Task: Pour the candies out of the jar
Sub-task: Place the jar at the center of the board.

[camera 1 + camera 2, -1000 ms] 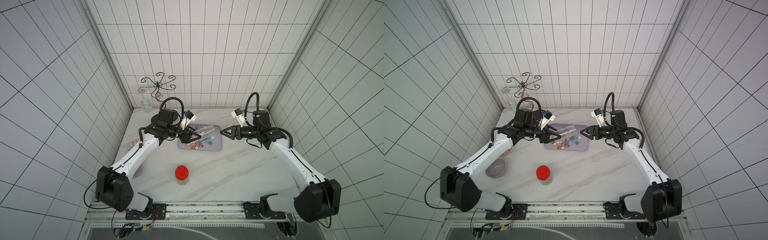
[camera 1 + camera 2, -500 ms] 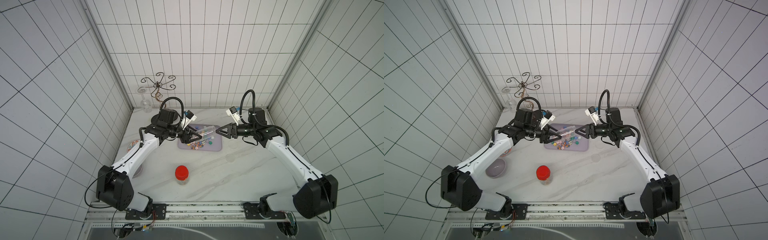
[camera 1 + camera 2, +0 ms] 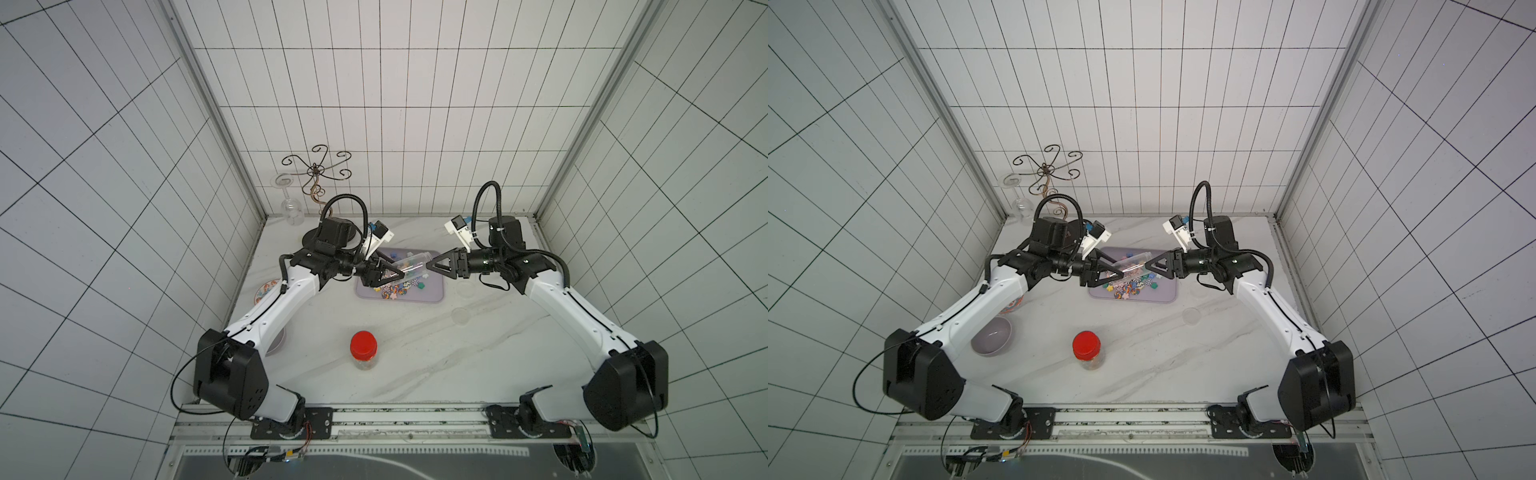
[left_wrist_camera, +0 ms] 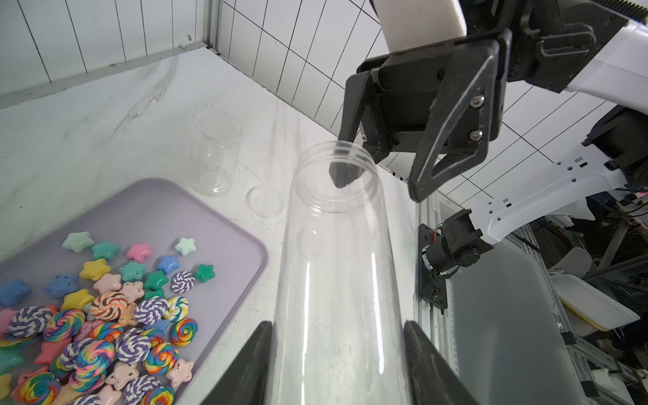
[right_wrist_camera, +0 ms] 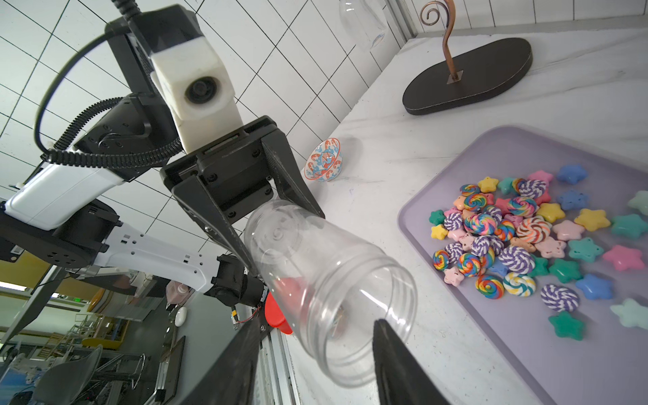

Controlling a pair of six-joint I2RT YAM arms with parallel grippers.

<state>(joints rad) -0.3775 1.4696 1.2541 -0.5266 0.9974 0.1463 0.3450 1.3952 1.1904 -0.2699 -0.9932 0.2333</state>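
Note:
The clear jar (image 3: pixel 409 268) (image 3: pixel 1129 266) lies almost level above the lilac tray (image 3: pixel 432 296) (image 3: pixel 1167 297). My left gripper (image 3: pixel 397 273) (image 3: pixel 1120 272) (image 4: pixel 337 324) is shut on its base end. Nothing shows inside the jar (image 4: pixel 336 263) (image 5: pixel 315 266). The candies (image 3: pixel 395 289) (image 3: pixel 1133 286) (image 4: pixel 115 315) (image 5: pixel 519 238), stars and striped swirls, lie heaped on the tray (image 4: pixel 228 228) (image 5: pixel 596 350). My right gripper (image 3: pixel 429 266) (image 3: pixel 1147 266) (image 4: pixel 380 189) (image 5: pixel 312 326) is open at the jar's mouth. One finger reaches into the mouth; the other stands outside the rim with a gap.
A red-lidded jar (image 3: pixel 363 353) (image 3: pixel 1086 347) stands at the front centre. An empty clear jar (image 4: pixel 215 150) and a clear lid (image 3: pixel 460 327) (image 4: pixel 264 201) sit right of the tray. A lilac bowl (image 3: pixel 991 336), a patterned bowl (image 3: pixel 266 289) (image 5: pixel 324 159) and a wire stand (image 3: pixel 318 178) are on the left.
My right gripper has moved left to the jar's mouth and its jaws have narrowed. The left arm and the jar have stayed put.

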